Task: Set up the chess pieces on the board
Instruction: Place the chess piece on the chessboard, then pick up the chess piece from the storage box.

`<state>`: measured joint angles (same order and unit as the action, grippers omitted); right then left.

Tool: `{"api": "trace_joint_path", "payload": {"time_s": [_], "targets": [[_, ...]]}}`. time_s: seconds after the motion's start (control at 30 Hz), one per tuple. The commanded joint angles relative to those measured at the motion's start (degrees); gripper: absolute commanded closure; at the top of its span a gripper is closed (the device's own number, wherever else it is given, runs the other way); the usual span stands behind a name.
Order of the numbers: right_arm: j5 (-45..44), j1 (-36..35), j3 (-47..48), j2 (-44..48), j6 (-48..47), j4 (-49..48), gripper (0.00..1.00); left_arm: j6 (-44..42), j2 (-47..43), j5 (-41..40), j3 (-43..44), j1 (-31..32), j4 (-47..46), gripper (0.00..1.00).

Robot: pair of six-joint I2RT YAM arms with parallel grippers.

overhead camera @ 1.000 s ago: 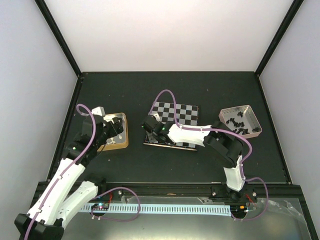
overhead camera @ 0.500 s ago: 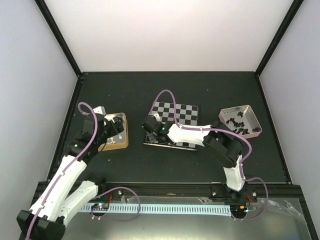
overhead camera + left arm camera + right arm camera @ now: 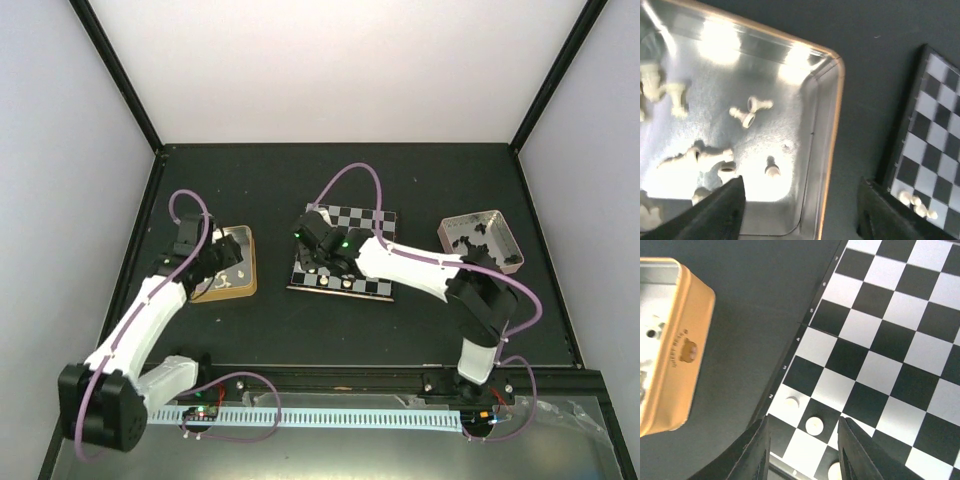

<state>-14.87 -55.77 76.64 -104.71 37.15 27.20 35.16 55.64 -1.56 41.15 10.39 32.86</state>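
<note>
1. The right claw (image 3: 802, 442) has let go. A second ago it was clenched at the near-left corner of the board (image 3: 900, 340); now its jaws stand apart and empty above three white pieces (image 3: 814, 425) there.
2. The left claw (image 3: 800, 210) has moved over the gold tin (image 3: 835, 130), jaws apart, holding nothing. The loose white pieces (image 3: 747, 115) below it are probably the next pick.
3. Most squares are still bare, so plenty of the setup remains.
</note>
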Motion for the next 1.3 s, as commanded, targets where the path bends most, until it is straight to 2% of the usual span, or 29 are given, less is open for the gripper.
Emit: {"api": "trace_joint_path", "payload": {"time_s": [0.0,0.17,0.33,0.43,0.73,1.07,1.27], "targets": [[3.9,0.6,-2.1,4.1,2.7,-0.9,0.61,-1.9,9.4,5.5,2.5,-3.9,-0.2,0.43],[6.2,0.7,-3.8,5.4,2.6,-2.0,0.62,-1.7,21.8,6.0,7.0,-6.9,2.0,0.49],[6.9,0.7,-4.5,6.0,1.9,-2.9,0.63,0.4,28.0,5.6,7.4,-8.6,-2.1,0.59],[6.6,0.8,-4.9,6.5,1.2,-3.1,0.63,1.1,30.6,4.3,8.7,-8.9,-2.9,0.61],[6.6,1.2,-5.9,7.8,0.3,-3.5,0.65,1.6,36.9,0.7,11.7,-9.2,-4.3,0.62],[6.6,1.3,-5.5,7.7,0.4,-3.3,0.66,1.1,40.2,-0.5,13.2,-9.3,-2.7,0.75],[6.9,1.5,-4.6,7.8,0.6,-3.0,0.67,0.4,40.2,0.9,12.0,-9.2,-1.9,0.76]]}}
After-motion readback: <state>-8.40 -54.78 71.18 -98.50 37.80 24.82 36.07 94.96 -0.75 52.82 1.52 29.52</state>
